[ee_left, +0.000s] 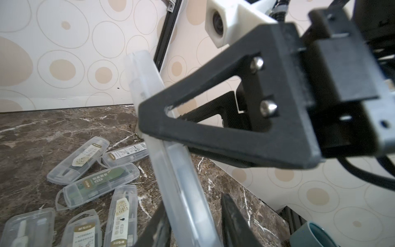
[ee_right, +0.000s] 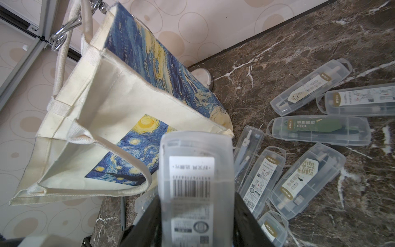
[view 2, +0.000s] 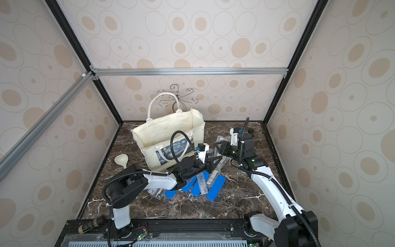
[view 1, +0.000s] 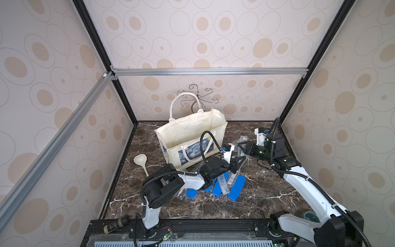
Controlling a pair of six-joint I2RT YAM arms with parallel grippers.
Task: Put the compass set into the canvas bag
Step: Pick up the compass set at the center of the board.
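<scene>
To the right of the bag [view 1: 192,132], just off its end panel, both arms meet on one compass set [ee_right: 196,171], a long clear case with a barcode label. The right gripper [ee_right: 196,198] has it. Its jaws are clamped on the case's two long sides, plain as day in the right wrist view. The left gripper [ee_left: 193,205] is on the same case further along. The left wrist view shows the case running between its fingers [ee_left: 233,220], one on each side and very close. Pinching, or a hair short? Can't tell from here. So the set hangs slanted between the two grippers, raised at the right gripper's end. It is outside the bag, near the bag's front corner.

The bag stands upright at the back middle of the table [view 1: 267,192], mouth wide open, starry print facing the arms. Its front handle flops down over the print, and the rear handle rises in front of a wire hook stand [view 1: 198,94].

Down on the marble, more clear cases [ee_right: 320,130] lie scattered right of the bag, some overlapping. Blue cases [view 1: 236,188] sit in a loose fan beneath and beside the left arm, with a clear one lying across them. A cream ladle [view 1: 141,160] lies left of the bag, well apart from the action.
</scene>
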